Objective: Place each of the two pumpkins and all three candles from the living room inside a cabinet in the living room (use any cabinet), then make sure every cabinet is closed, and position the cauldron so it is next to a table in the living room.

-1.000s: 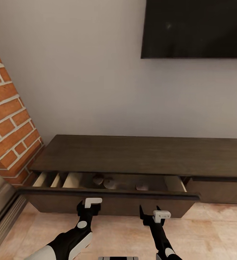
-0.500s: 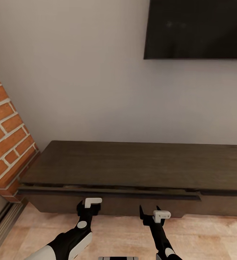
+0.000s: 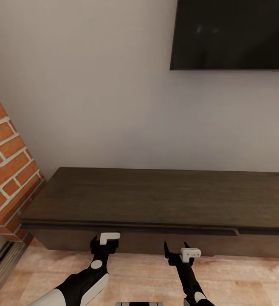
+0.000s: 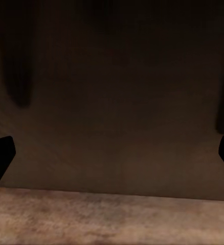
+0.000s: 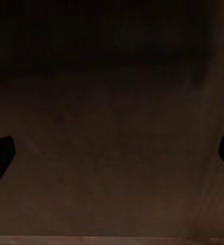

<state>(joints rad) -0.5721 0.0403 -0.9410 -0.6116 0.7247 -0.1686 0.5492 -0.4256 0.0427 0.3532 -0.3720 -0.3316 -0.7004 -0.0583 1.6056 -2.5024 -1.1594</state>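
The cabinet (image 3: 156, 199) sits low against the pale wall, directly ahead of the robot, and its wide drawer front (image 3: 131, 241) lies flush under the top board with no pale interior showing. Judging from that, the closing part of the task looks done for this drawer. A second front at the far right also seems shut, though the edge of the head view cuts it off. Whether the pumpkins and candles are inside cannot be told from here, since nothing of the inside is visible. The cauldron step seems to be what is left, as far as these pictures allow a guess.

The cabinet is a long dark-brown wooden unit with a matte, faintly grained top and no handles; a thin shadow line runs beneath the overhanging top edge.

Both claws are just in front of the drawer face, close to it. The left claw (image 3: 106, 243) and the right claw (image 3: 176, 253) are each released, tips spread wide in their wrist views, grasping nothing; the dark wood fills the space between them (image 4: 112, 102).

Further out are a light wooden floor (image 3: 147, 276), a brick pillar (image 3: 7, 170) to the left, and a dark wall-mounted screen (image 3: 232, 34) above.
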